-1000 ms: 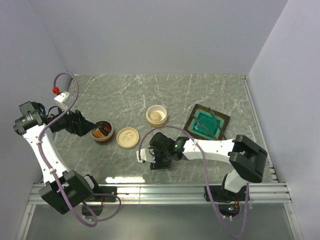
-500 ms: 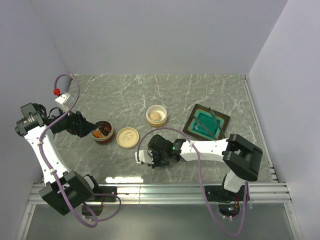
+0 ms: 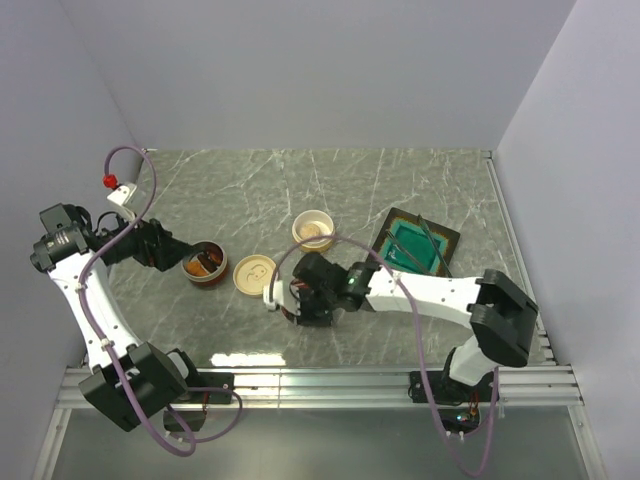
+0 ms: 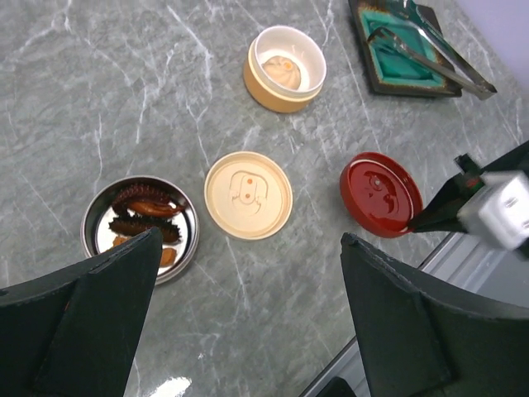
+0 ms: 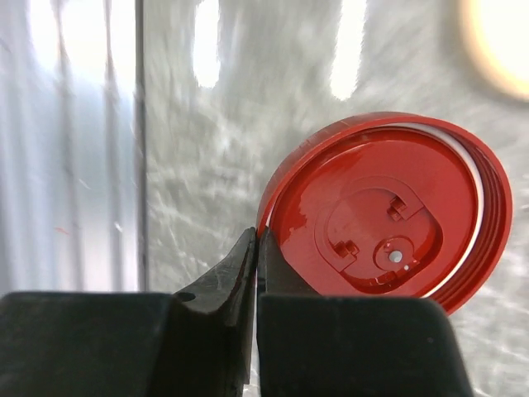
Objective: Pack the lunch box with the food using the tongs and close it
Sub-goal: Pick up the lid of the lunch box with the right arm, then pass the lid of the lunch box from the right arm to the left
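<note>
A red round lid (image 5: pixel 388 219) has its rim pinched between my right gripper's (image 5: pixel 257 240) shut fingers; the same lid (image 4: pixel 380 193) shows near the table's front edge. The lunch box's steel-lined round container (image 4: pixel 92 240) holds brown and orange food (image 4: pixel 145 211). My left gripper (image 4: pixel 250 240) hangs open above the table beside it, holding nothing. A tan round container (image 3: pixel 313 229) holds a pale food piece (image 4: pixel 285 70). The silver tongs (image 4: pixel 438 45) lie across a green tray (image 3: pixel 413 250), untouched.
A tan round lid (image 4: pixel 248 194) lies flat between the steel container and the red lid. The table's metal front rail (image 3: pixel 320 380) runs just below the right gripper. A loose cable arcs over the right arm (image 3: pixel 430 290).
My right gripper has shut on the red lid's rim and risen a little. The left arm has barely moved.
</note>
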Tool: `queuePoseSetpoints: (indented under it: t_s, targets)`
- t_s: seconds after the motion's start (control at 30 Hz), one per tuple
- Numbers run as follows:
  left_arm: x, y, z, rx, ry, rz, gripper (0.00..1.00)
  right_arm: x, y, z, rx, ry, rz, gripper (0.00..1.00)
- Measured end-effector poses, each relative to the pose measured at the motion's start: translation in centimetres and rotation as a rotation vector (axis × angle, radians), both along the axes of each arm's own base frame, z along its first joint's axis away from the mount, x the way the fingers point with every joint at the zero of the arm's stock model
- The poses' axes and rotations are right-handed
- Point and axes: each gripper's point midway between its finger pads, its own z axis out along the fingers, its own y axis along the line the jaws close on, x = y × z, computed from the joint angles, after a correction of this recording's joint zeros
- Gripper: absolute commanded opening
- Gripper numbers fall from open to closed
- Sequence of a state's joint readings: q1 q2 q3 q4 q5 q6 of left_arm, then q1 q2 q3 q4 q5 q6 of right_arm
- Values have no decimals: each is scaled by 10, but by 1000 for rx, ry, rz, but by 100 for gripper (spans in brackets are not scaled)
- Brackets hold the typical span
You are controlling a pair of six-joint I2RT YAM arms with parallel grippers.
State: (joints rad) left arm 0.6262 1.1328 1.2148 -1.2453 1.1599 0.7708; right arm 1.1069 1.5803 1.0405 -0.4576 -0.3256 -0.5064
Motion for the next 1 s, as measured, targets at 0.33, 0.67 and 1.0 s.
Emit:
queuePoseSetpoints:
  t_s: [0.33, 0.67, 1.0]
  targets:
    - [-8, -23, 28, -95, -130, -12, 94, 51, 26, 141, 377, 187, -166, 0]
    - [-34, -58, 27, -173, -235, -131, 95, 61, 20, 213, 531, 248, -189, 0]
    - [-26, -70, -20, -358, 29, -236, 93, 43, 24, 248, 539, 93, -100, 0]
